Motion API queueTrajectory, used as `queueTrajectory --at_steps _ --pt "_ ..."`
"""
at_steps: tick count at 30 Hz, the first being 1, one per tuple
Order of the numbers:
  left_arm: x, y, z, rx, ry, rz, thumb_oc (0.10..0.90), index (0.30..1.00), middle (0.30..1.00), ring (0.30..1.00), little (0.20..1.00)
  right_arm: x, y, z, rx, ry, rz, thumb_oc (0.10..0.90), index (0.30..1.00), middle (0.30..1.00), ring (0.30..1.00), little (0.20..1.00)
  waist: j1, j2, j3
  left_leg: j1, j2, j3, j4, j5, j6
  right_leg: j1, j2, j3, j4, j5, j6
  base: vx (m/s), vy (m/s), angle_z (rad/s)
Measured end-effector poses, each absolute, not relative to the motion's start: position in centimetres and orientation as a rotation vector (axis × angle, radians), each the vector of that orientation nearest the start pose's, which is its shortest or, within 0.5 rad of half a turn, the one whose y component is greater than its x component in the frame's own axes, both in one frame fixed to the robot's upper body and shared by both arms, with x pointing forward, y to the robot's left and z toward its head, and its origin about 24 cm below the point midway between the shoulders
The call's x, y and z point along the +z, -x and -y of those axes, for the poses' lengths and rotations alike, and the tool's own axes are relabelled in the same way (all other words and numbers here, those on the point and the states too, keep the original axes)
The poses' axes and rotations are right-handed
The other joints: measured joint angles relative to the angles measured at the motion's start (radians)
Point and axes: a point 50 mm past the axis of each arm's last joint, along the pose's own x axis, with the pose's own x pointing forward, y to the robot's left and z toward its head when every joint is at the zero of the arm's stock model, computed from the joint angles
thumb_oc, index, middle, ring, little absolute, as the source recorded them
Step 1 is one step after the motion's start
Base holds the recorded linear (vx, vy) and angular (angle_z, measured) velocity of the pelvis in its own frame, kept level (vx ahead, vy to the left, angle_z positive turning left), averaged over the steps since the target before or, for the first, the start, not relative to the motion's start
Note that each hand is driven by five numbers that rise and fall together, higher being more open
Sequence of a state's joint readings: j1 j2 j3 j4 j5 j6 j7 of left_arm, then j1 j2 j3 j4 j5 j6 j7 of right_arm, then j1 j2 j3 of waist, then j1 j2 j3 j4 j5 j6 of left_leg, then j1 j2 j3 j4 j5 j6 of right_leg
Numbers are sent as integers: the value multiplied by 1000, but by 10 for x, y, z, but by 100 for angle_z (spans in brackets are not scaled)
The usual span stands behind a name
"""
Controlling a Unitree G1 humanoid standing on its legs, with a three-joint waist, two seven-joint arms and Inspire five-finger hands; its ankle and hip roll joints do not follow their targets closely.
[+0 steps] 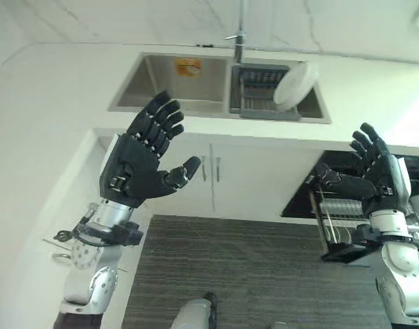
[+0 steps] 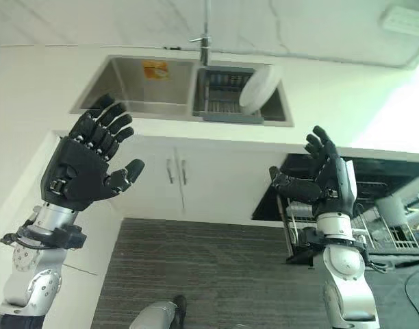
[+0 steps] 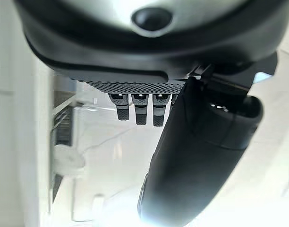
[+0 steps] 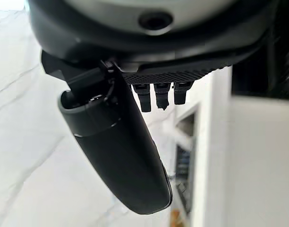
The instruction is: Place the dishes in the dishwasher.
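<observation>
A white plate [image 1: 295,83] leans upright in a dark dish rack [image 1: 259,90] inside the right basin of a steel sink [image 1: 189,82]. Below the counter at the right, the dishwasher [image 2: 374,179] stands open with its wire rack [image 1: 336,218] pulled out. My left hand [image 1: 142,159] is raised in front of the counter, palm showing, fingers spread and straight, holding nothing. My right hand [image 2: 326,177] is raised beside the dishwasher rack, fingers straight, also empty. Both hands are well short of the plate.
A chrome tap [image 1: 238,42] stands behind the sink. White cabinet doors with bar handles [image 1: 211,170] lie under the sink. A white counter [image 1: 45,103] runs left and turns toward me. Grey striped floor [image 1: 230,274] lies between my arms.
</observation>
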State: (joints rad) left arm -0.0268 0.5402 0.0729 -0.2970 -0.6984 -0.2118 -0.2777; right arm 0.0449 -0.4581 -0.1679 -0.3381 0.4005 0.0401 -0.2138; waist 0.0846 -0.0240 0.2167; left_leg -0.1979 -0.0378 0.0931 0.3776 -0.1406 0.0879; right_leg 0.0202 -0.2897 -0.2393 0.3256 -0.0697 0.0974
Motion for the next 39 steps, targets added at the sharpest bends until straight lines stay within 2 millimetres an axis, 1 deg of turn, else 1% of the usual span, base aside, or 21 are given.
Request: queueTrajectory --at_steps 2,3,4,6,8,9,11,15,19,20,22,23,26,28,30,31,32,33,34,37,39 --pt "166 -238 -214 -393 61 527 800 900 900 900 900 136 -234 245 -251 13 302 800 900 900 900 900 -22 11 -1 3 3 -15 23 -18 41 -59 -8 35 133 64 30 210 225 9" --pt "164 -237 -213 -393 28 519 800 900 900 900 900 132 -233 241 -246 5 293 800 900 900 900 900 -32 8 -1 21 -2 -15 7 -20 34 -121 5 68 227 27 28 186 -1 -6" --pt "162 -237 -211 -401 -4 500 800 900 900 900 900 127 -230 239 -232 8 279 800 900 900 900 900 -32 7 -1 45 1 0 -38 -8 19 -151 51 63 198 -26 11 175 -105 -23" --pt "163 -237 -211 -427 -45 488 800 900 900 900 900 127 -227 241 -213 38 278 800 900 900 900 900 -33 7 -2 65 -12 25 -81 -3 13 -184 114 30 61 -43 -10 145 -164 -33" --pt "161 -237 -213 -402 -27 487 800 900 900 900 900 128 -224 244 -168 75 277 800 900 900 900 900 -36 -17 9 47 -39 86 -24 -52 -77 -248 106 33 9 -12 -41 166 -231 -38" --pt "162 -236 -214 -406 -37 488 800 900 900 900 900 130 -223 244 -152 90 284 800 900 900 900 900 -64 -16 7 27 -29 67 51 -108 33 -271 67 54 42 -16 2 220 -294 -35" --pt "158 -237 -210 -403 -35 481 800 900 900 900 900 128 -224 243 -131 80 277 800 900 900 900 900 -80 -32 17 23 -58 74 66 -115 55 -355 6 91 91 -6 27 205 -247 -12" --pt "147 -235 -208 -418 -79 416 800 900 900 900 900 130 -224 241 -103 71 296 800 900 900 900 900 -92 -32 22 109 -62 67 -25 -89 82 -339 59 59 29 40 10 262 -336 9" --pt "154 -233 -201 -441 -25 444 800 900 900 900 900 151 -233 237 -74 104 383 800 900 900 900 900 -89 -18 15 197 -67 36 -107 -90 51 -285 173 35 95 -29 -87 282 -401 15" --pt "157 -232 -198 -450 -15 459 800 900 900 900 900 160 -235 238 -58 139 414 800 900 900 900 900 -93 -1 6 206 -56 39 -102 -99 28 -264 195 31 54 -33 -111 214 -370 1" --pt "152 -231 -193 -453 31 444 800 900 900 900 900 158 -235 243 -54 167 394 800 900 900 900 900 -124 9 -4 263 -28 46 -119 -48 -70 -234 214 37 98 -43 -134 212 -349 0" --pt "150 -228 -196 -443 44 440 800 900 900 900 900 156 -230 246 -57 161 386 800 900 900 900 900 -124 -10 -30 265 -31 70 -98 -50 -73 -212 211 46 50 -75 -142 166 -235 -30" --pt "141 -223 -199 -400 140 430 800 900 900 900 900 152 -226 250 -56 152 366 800 900 900 900 900 -135 3 -41 240 -2 59 -14 -56 -108 -144 252 76 -10 -83 -189 115 -97 -38" --pt "143 -224 -195 -401 166 454 800 900 900 900 900 154 -228 248 -37 152 376 800 900 900 900 900 -130 0 -40 130 3 3 8 -86 -119 -128 254 77 -13 -87 -186 31 70 -10" --pt "144 -224 -189 -426 173 480 800 900 900 900 900 151 -233 237 2 129 372 800 900 900 900 900 -126 10 -43 -26 21 -40 -11 -58 -90 -101 290 55 -38 -88 -183 91 233 -1" --pt "144 -225 -188 -426 176 480 800 900 900 900 900 148 -233 232 20 121 363 800 900 900 900 900 -123 18 -45 -75 34 -66 2 -50 -102 -103 310 49 -41 -98 -167 114 313 3" --pt "141 -231 -179 -443 210 479 800 900 900 900 900 143 -235 229 10 94 352 800 900 900 900 900 -103 48 -43 -166 59 -133 -6 -14 -129 -138 297 -12 35 -171 -84 92 359 -8" --pt "142 -233 -177 -446 222 492 800 900 900 900 900 147 -237 228 20 101 362 800 900 900 900 900 -76 51 -40 -197 69 -150 -17 7 -143 -167 285 -17 85 -190 -112 73 294 -11" --pt "141 -236 -174 -449 232 494 800 900 900 900 900 150 -240 226 36 115 370 800 900 900 900 900 -77 67 -34 -224 90 -159 -23 29 -141 -188 290 -18 135 -199 -175 79 309 -23" --pt "141 -234 -176 -452 186 483 800 900 900 900 900 143 -237 225 64 121 335 800 900 900 900 900 -47 66 -30 -190 68 -137 18 35 -117 -156 262 26 119 -192 -159 68 168 -44" --pt "148 -233 -178 -446 176 524 800 900 900 900 900 145 -229 231 42 128 344 800 900 900 900 900 -69 72 -38 -78 54 -96 0 32 -110 -134 239 41 96 -173 -135 108 199 -20"
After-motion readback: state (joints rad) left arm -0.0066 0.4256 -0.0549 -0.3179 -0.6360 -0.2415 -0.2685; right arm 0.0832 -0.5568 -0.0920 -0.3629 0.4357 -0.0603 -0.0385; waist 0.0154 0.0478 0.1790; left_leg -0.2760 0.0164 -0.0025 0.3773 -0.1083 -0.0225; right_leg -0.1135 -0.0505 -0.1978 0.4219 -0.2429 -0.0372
